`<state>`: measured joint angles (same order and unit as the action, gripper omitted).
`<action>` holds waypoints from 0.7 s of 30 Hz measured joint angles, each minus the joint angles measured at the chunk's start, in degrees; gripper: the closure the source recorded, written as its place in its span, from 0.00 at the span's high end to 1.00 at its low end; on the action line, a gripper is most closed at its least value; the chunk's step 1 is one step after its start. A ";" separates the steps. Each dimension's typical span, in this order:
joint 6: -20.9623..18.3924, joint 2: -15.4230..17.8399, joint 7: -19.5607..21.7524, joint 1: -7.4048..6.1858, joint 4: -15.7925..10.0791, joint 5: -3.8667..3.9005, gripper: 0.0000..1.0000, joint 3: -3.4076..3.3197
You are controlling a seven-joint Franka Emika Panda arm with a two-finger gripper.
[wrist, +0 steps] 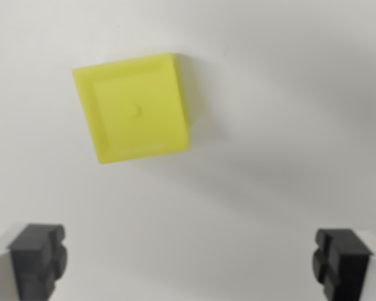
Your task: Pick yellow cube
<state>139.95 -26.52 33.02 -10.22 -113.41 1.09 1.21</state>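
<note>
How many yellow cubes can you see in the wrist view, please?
1. The yellow cube lies on the white surface, upper left of centre, above the open end effector. Anything outside the frame is unseen.

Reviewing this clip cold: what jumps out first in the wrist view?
The yellow cube stands out at once, bright against the plain white surface, sitting upper left of centre and turned slightly askew. Next come the two dark fingertips of the gripper at the bottom corners, spread wide apart and holding nothing, with the cube above the gap between them.

Wrist cam overhead, facing down; close.
</note>
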 joint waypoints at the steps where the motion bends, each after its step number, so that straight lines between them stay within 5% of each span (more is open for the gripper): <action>1: 0.22 -0.34 -0.20 -0.12 0.12 0.00 1.00 0.00; 21: 4.19 -7.48 -4.19 -2.40 3.19 0.11 1.00 0.01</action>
<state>144.14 -34.00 28.83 -12.62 -110.22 1.20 1.22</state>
